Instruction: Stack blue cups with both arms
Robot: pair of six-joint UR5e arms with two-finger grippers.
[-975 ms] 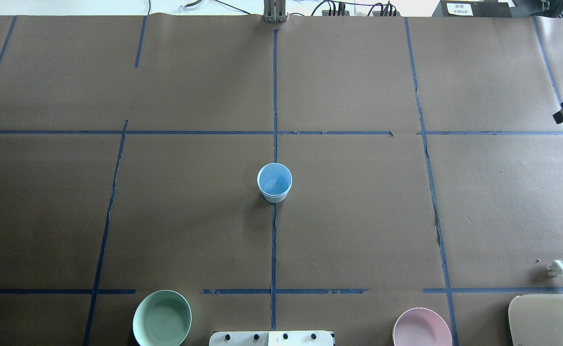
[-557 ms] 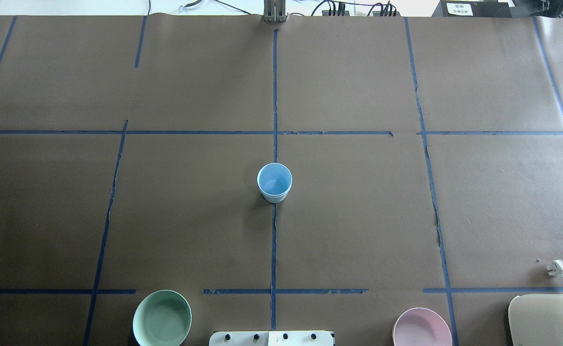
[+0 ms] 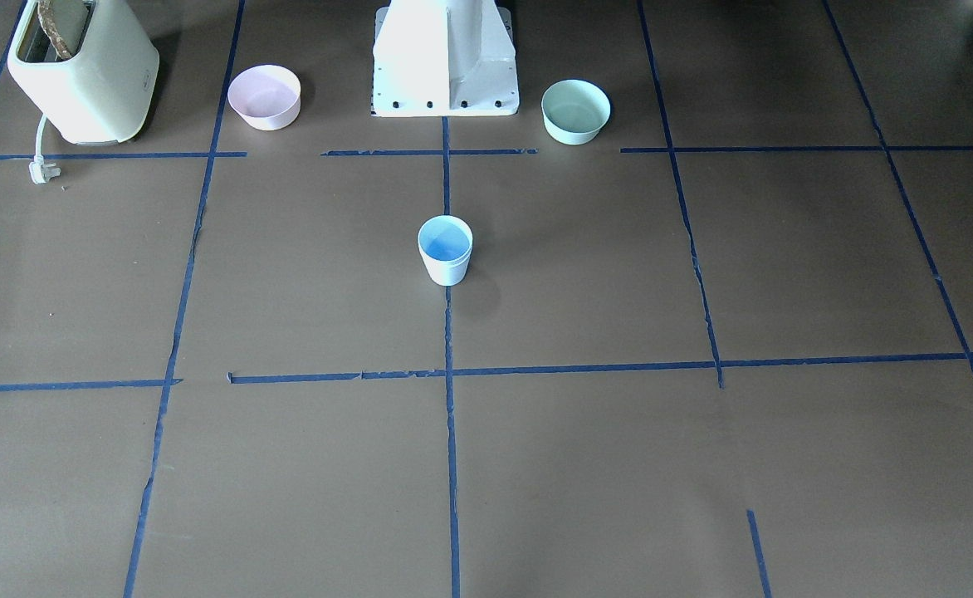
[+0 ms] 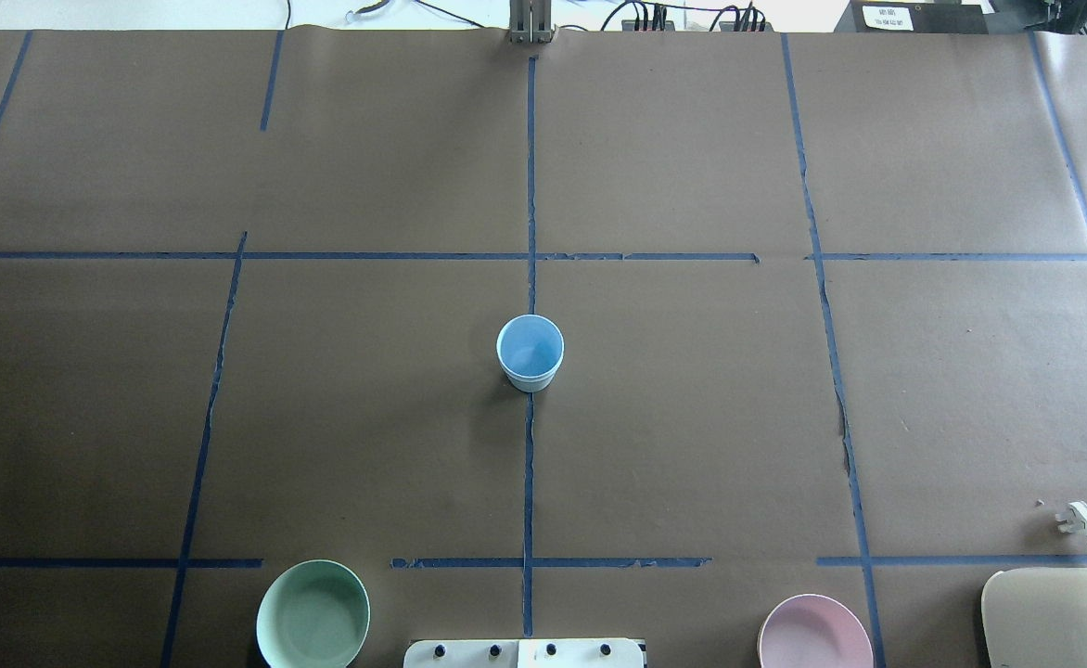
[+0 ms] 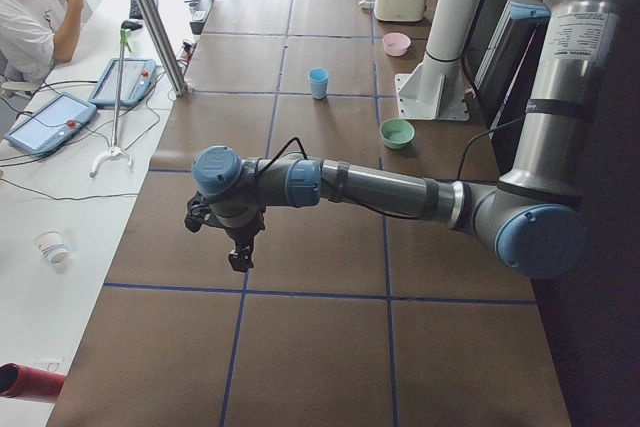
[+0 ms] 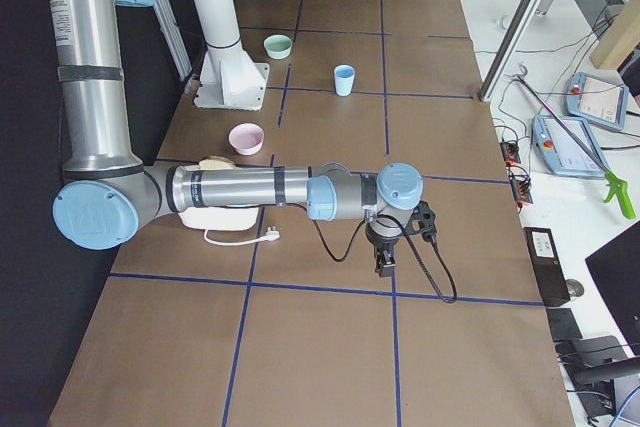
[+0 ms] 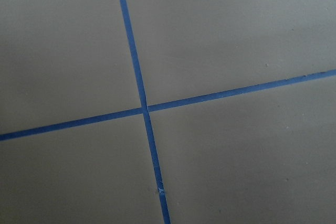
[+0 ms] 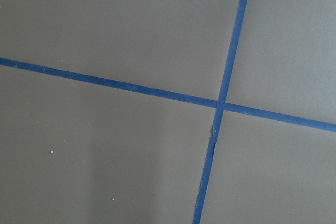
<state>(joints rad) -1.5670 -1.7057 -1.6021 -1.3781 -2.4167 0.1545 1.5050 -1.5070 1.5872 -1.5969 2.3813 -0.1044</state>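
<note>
You see the blue cups (image 4: 530, 353) stacked mid-table, with the left gripper (image 5: 240, 260) and right gripper (image 6: 383, 266) far away, spread or not you can't tell.

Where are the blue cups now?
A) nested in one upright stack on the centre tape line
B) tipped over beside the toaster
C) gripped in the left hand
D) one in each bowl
A: the blue cups stand upright as a single stack on the centre tape line, while the mint-green bowl and the pink bowl are both empty.
</note>
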